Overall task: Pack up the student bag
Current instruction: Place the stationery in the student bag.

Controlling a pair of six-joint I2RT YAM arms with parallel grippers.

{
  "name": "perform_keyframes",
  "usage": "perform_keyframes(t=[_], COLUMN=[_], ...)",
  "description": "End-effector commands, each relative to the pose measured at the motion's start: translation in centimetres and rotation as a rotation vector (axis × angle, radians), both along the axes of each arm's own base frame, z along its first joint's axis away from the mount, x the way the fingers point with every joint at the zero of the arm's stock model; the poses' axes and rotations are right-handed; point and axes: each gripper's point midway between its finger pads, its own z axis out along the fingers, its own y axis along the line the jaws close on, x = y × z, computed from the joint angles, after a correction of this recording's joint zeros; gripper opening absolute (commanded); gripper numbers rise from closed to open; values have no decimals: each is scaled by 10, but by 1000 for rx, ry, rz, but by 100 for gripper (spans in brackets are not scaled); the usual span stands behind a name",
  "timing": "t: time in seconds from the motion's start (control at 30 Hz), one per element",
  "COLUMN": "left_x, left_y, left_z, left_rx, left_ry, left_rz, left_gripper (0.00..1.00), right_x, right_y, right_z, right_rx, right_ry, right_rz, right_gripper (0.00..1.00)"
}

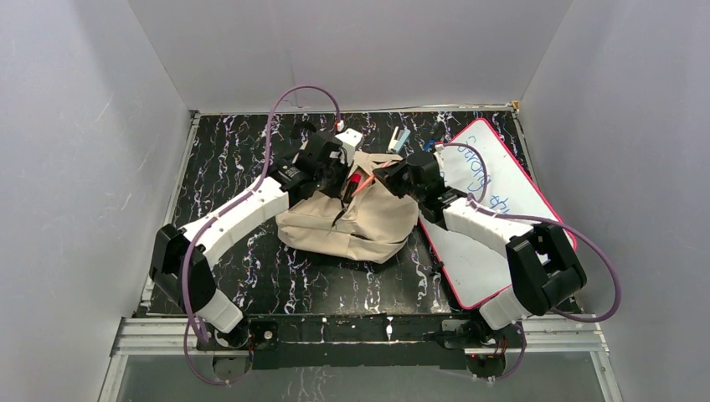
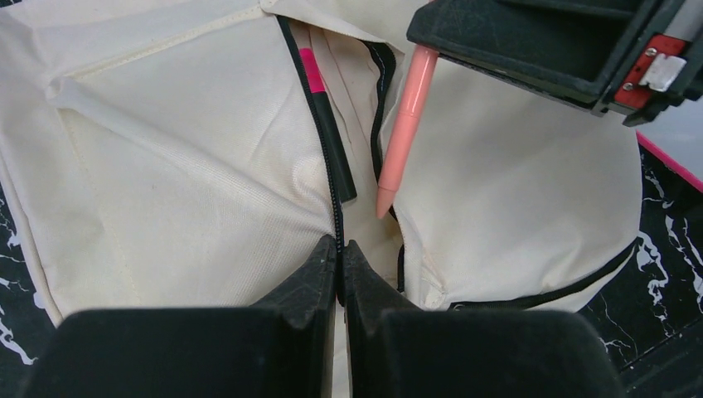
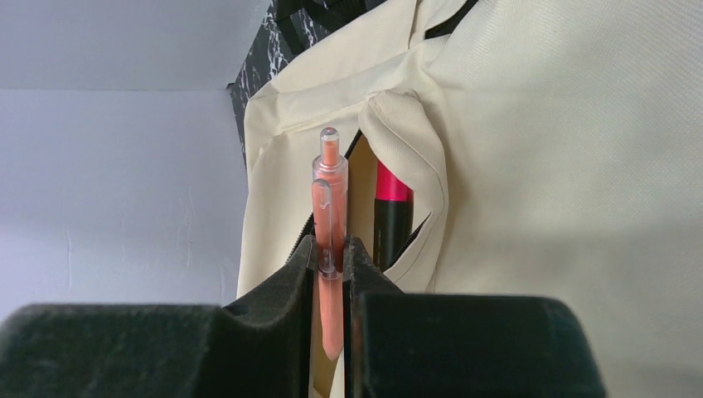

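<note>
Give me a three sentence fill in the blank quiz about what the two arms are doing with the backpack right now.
1. The right pincer is shut on a salmon-coloured ____.
2. The left pincer pinches the cream backpack at its black ____.
3. A black marker with a ____ band sticks out of the backpack's opening.

Missing words: pen; zipper; pink.

The top external camera looks down from above and behind the arm bases, taking in the whole table point(image 1: 251, 276). Both wrist cameras sit very near the student bag point(image 1: 352, 222), facing along their own jaws; they share its zipper point(image 2: 335, 211) opening and the pink pen point(image 2: 402, 133).
</note>
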Motion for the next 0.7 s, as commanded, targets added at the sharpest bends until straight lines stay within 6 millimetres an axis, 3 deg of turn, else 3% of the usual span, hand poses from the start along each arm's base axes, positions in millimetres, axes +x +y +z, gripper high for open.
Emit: perform_keyframes(t=[0.0, 0.27, 0.67], left_x=[-16, -16, -16], left_y=[-12, -7, -5], left_z=[42, 27, 19], left_rx=[-139, -115, -108], left_ry=[-54, -34, -22], left_rz=[-35, -1, 16], left_gripper=[0, 0, 0], right_x=[13, -7, -28], right_y=[14, 44, 76], right_z=[28, 12, 6], right_rx=[56, 78, 148], right_ry=[-70, -17, 57], right_rz=[25, 202, 324], right_gripper=[0, 0, 0])
